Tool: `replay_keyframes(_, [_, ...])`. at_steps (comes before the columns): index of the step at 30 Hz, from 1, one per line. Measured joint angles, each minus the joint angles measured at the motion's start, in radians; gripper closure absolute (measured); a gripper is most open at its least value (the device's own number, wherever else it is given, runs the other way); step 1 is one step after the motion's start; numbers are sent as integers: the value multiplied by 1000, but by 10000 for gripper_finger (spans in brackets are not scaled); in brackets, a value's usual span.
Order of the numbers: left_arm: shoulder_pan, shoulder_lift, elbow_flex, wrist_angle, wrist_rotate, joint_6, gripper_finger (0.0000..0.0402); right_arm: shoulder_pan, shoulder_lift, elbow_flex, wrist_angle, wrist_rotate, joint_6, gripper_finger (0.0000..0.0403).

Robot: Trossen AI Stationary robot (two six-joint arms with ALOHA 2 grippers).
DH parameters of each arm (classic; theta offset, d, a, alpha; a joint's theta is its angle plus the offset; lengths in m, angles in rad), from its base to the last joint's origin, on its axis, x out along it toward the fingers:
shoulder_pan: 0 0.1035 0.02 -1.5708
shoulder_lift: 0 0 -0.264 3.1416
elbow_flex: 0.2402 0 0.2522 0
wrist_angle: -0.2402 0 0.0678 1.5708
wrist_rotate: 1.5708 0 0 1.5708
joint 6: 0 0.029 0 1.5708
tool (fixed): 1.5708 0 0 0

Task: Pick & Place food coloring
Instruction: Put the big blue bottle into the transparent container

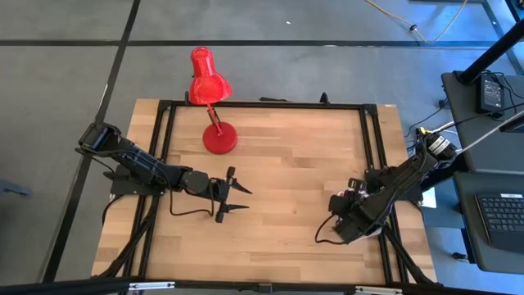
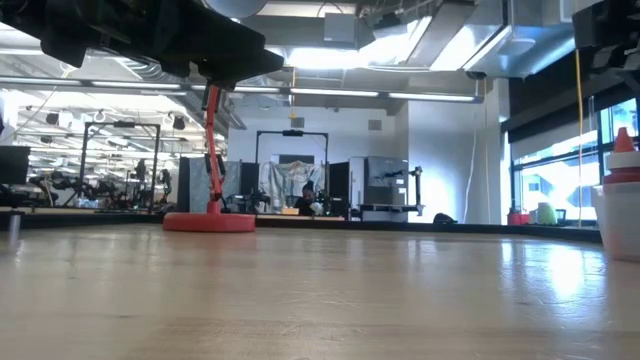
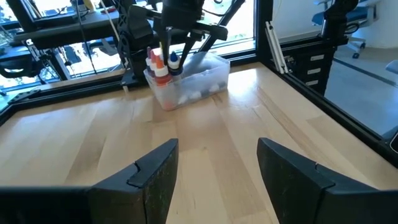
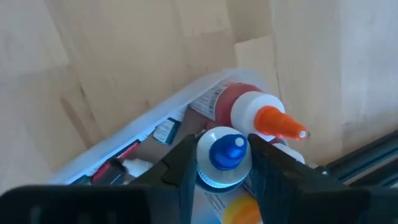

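A wooden table (image 1: 286, 188) holds a red desk lamp (image 1: 214, 98) and a clear tub (image 3: 186, 84) at its right edge. The left gripper (image 1: 237, 197) hovers partly open and empty. The right gripper (image 4: 221, 171), apparently over the tub, clamps a blue-capped food coloring bottle (image 4: 224, 155).

Several food coloring bottles (image 3: 163, 67) stand upright together at the near end of a clear tub (image 3: 205, 78), in the upper middle of the left wrist view. In the right wrist view a blue-tipped bottle (image 4: 224, 155) with a white cap sits in the lower centre, pinched between two dark fingers (image 4: 186, 163). Just right of it, an orange-tipped bottle (image 4: 258, 115) with a white cap and reddish body tilts rightward against the tub's wall.
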Motion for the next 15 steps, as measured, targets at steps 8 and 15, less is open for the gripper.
replay_keyframes(8, [0, 0, 0, 0, 0, 0, 186, -7, 4, -3, 26, -53, -106, 279])
replay_keyframes(15, [0, 0, 0, 0, 0, 0, 185, -33, 3, -3, 96, -94, -108, 279])
